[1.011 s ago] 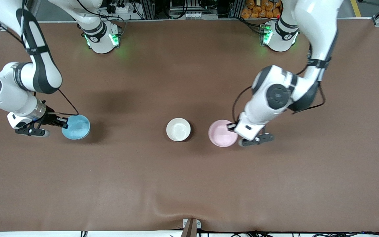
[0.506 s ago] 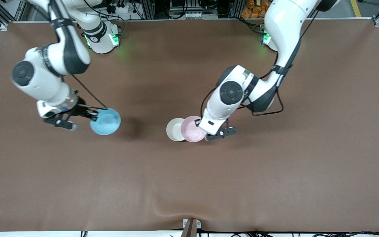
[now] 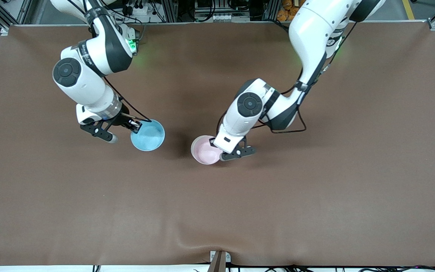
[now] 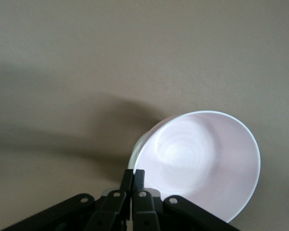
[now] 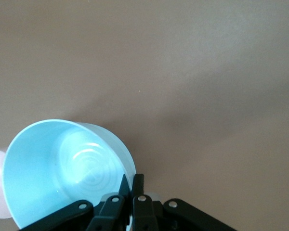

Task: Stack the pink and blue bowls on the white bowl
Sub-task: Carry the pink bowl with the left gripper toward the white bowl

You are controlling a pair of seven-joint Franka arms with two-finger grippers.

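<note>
The brown cloth-covered table bears little besides the bowls. The pale pink glossy round bowl is held over the small white glossy bowl, of which only a rim sliver is seen; it cannot be told whether they touch. The pink bowl's rim is pinched by the left gripper, its arm bent down from above. The light sky-blue glossy bowl is clamped at its rim by the right gripper, over bare cloth toward the right arm's end.
</note>
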